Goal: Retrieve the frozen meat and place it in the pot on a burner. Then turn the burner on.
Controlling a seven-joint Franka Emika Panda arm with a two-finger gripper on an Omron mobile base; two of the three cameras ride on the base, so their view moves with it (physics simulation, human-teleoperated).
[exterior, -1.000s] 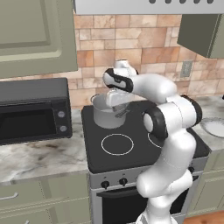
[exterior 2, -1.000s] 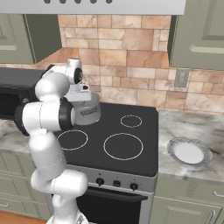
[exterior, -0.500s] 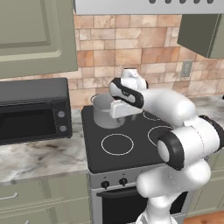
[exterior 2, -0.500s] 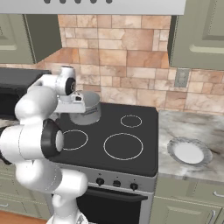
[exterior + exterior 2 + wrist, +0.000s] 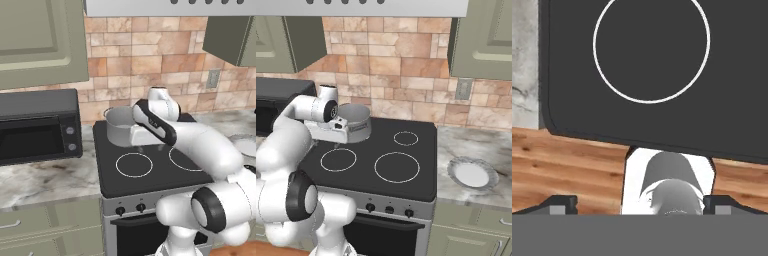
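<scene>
A black microwave [image 5: 37,125] stands on the marble counter [image 5: 45,182], well to the left of the gripper. A white plate [image 5: 472,173] lies on the counter far to its right. A wall socket [image 5: 462,88] sits on the brick wall [image 5: 401,55] above the plate.

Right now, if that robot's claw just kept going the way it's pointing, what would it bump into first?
Most likely the flat black glass stovetop. The hand view looks straight down on it, with a white burner ring ahead of the gripper. How far below it lies is unclear.
</scene>
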